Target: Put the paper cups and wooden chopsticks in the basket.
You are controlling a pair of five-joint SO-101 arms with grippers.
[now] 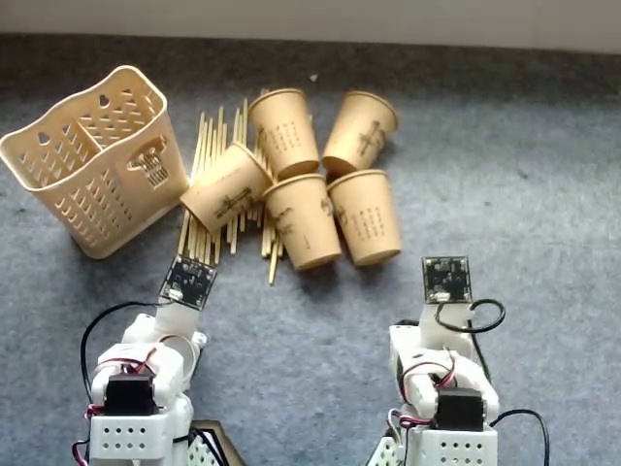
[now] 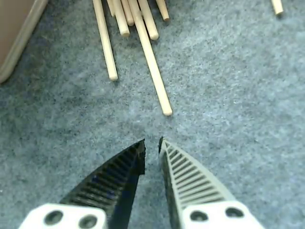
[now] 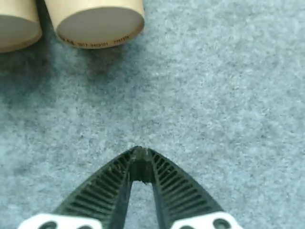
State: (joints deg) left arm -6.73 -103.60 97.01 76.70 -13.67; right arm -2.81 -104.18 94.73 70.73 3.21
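Several tan paper cups (image 1: 303, 184) lie on their sides in a cluster at the back middle of the grey carpet. Under and left of them lies a spread of wooden chopsticks (image 1: 208, 170). The cream slotted basket (image 1: 97, 160) stands tilted at the back left. My left gripper (image 2: 152, 142) hovers just short of the chopstick ends (image 2: 151, 62), tips almost touching, holding nothing. My right gripper (image 3: 139, 150) is shut and empty, a little way in front of two cup bases (image 3: 95, 19).
Both arm bases (image 1: 146, 408) sit at the near edge of the carpet. A corner of the basket (image 2: 14, 33) lies beside the left gripper. Bare carpet stretches to the right of the cups.
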